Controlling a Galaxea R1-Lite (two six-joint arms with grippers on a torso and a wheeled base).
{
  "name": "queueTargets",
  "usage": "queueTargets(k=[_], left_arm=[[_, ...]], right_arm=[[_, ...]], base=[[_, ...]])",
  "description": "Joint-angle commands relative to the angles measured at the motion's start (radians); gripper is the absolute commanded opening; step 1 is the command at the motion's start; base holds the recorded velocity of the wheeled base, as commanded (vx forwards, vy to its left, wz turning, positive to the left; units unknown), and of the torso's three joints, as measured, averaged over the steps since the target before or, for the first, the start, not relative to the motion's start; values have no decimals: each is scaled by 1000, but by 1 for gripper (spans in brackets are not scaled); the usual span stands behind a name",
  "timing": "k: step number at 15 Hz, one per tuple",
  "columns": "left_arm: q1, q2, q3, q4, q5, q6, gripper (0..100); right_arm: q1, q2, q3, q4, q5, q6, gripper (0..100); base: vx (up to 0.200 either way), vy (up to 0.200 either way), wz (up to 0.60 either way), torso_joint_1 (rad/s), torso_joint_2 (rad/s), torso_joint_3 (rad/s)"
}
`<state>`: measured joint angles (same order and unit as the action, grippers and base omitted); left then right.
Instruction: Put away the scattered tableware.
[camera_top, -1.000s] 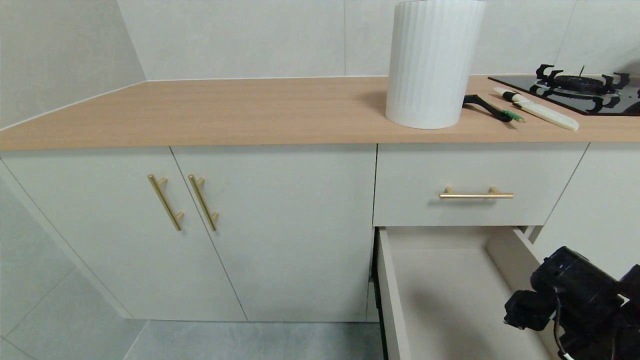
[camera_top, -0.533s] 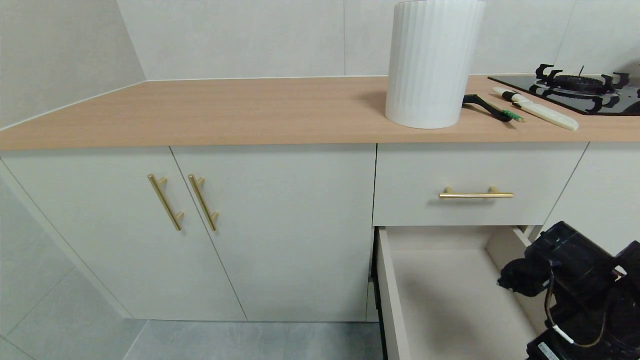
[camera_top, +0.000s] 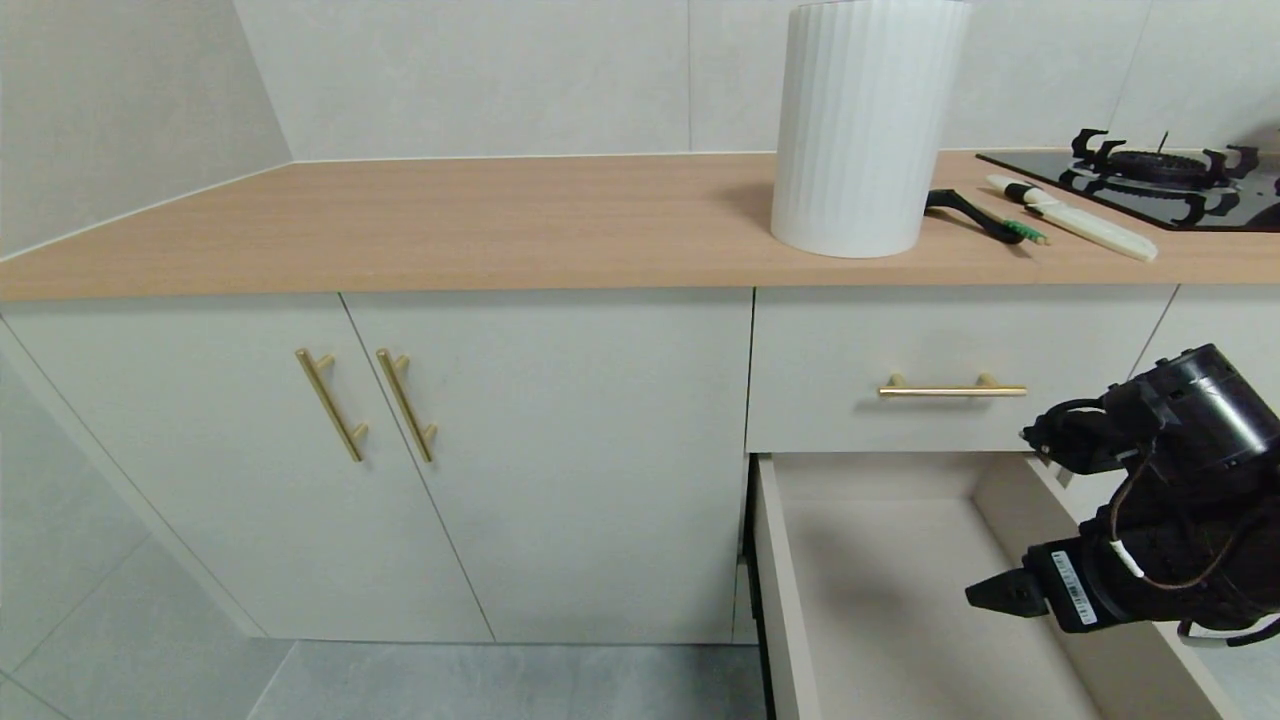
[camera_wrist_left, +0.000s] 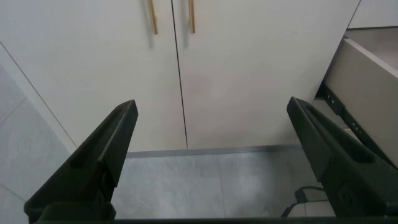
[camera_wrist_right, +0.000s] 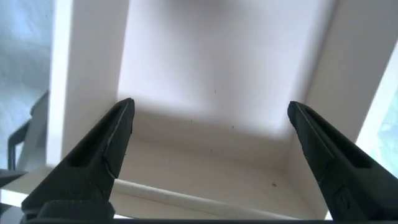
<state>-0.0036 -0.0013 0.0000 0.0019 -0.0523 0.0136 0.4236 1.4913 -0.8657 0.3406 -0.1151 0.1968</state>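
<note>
Hovering at 5 o'clock over open drawer (camera_top: 782, 560) with right gripper (camera_wrist_right: 205, 162) released, empty. Facing cabinet doors (camera_wrist_left: 249, 74) with left gripper (camera_wrist_left: 211, 155) released, empty. Lying at 2 o'clock on counter (camera_top: 500, 220), beside canister (camera_top: 860, 130): knife (camera_top: 1085, 224), black-handled tool (camera_top: 975, 215).

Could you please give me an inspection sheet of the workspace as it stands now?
Surface: wooden countertop, hob at its right end.
Job's things: black-handled utensil and cream knife-like utensil lie between the white ribbed container and hob; lower drawer open.
Clutter: the white ribbed container, tall, on the countertop.
Grippers: right gripper open above the lower drawer; left gripper open, facing the cabinet doors.
Cables: cable looped at the right wrist.
Surroundings: tiled wall, grey floor, closed upper drawer.
</note>
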Motion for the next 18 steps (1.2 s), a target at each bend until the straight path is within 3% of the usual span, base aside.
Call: queueTargets(k=[1, 6, 10, 18], left_arm=[[1, 1, 0, 0, 0, 0, 100], [1, 1, 0, 0, 0, 0, 100], [1, 1, 0, 0, 0, 0, 100], [1, 1, 0, 0, 0, 0, 100]], right_arm=[[-3, -28, 5, -3, -1, 0, 100], [-3, -37, 8, -9, -5, -4, 100], [-3, -42, 14, -9, -5, -4, 100], [-3, -62, 14, -12, -6, -7, 100]], base=[[0, 0, 0, 0, 0, 0], [0, 0, 0, 90, -191, -174], [0, 0, 0, 93, -514, -273], [0, 0, 0, 223, -441, -251]])
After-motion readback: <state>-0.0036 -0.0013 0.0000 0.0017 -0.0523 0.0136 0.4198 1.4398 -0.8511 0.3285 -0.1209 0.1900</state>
